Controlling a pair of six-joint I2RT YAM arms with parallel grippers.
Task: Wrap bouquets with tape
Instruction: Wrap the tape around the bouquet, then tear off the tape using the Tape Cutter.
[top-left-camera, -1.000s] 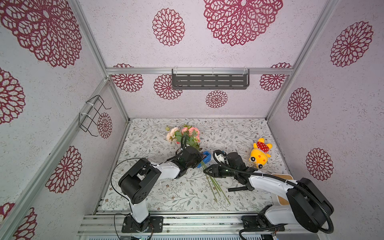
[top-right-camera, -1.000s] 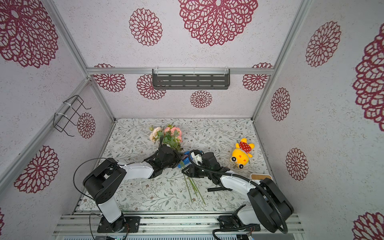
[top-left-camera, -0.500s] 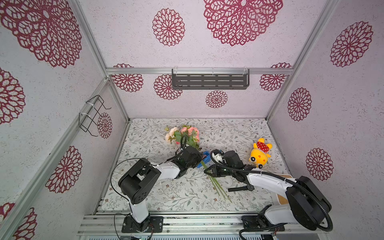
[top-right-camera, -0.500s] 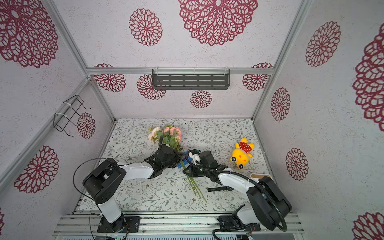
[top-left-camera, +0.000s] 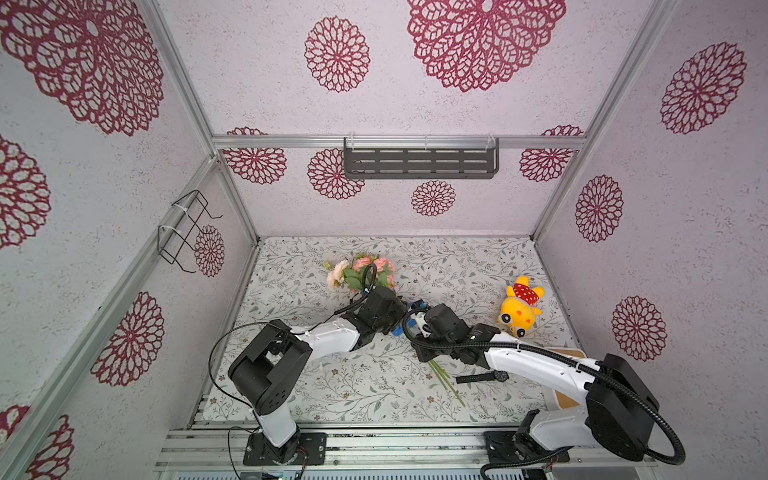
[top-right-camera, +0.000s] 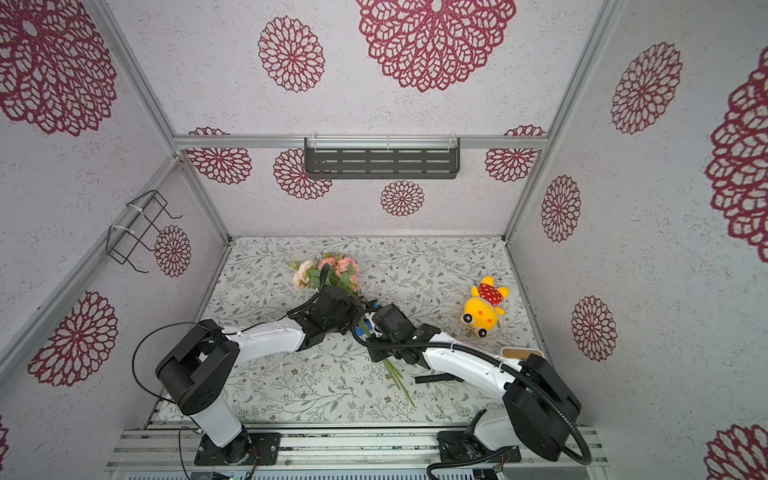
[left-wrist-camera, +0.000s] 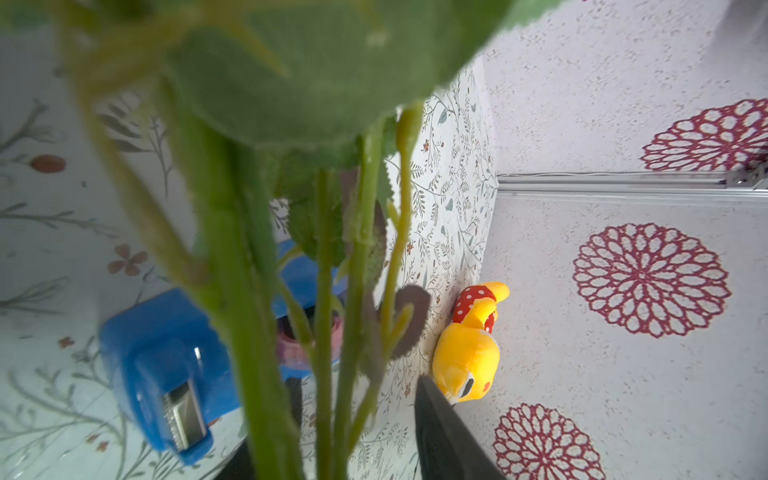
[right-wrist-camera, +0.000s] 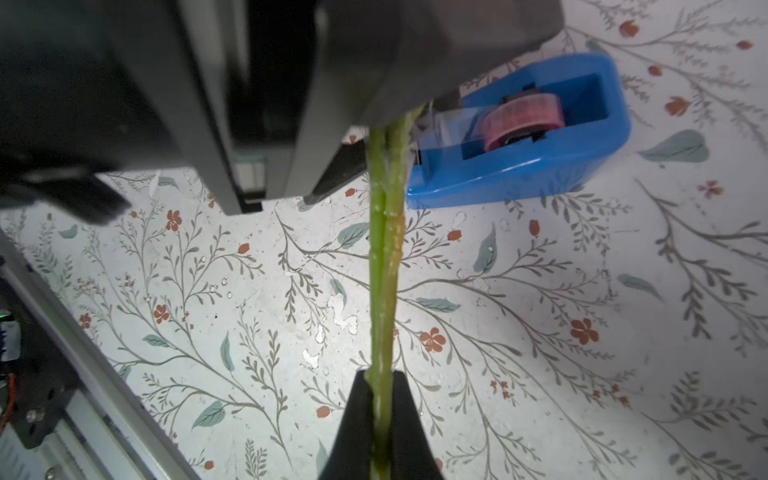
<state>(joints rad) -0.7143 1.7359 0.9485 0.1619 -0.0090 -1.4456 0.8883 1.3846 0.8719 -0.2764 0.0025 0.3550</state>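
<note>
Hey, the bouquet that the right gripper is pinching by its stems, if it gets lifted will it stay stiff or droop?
The bouquet is probably fairly stiff: its stems run straight out of the right gripper. The blooms all sit at the far end, so it may tip bloom-end down or twist in that narrow pinch.

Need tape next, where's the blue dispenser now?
In the right wrist view the blue tape dispenser sits beside the bouquet stems, at mid-table; in the top views the yellow plush toy lies farther right.

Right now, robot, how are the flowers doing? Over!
Right jaws shut on bouquet stems; left jaws apart around them. Blue tape dispenser right beside the stems. Black watch near stem tips.
</note>
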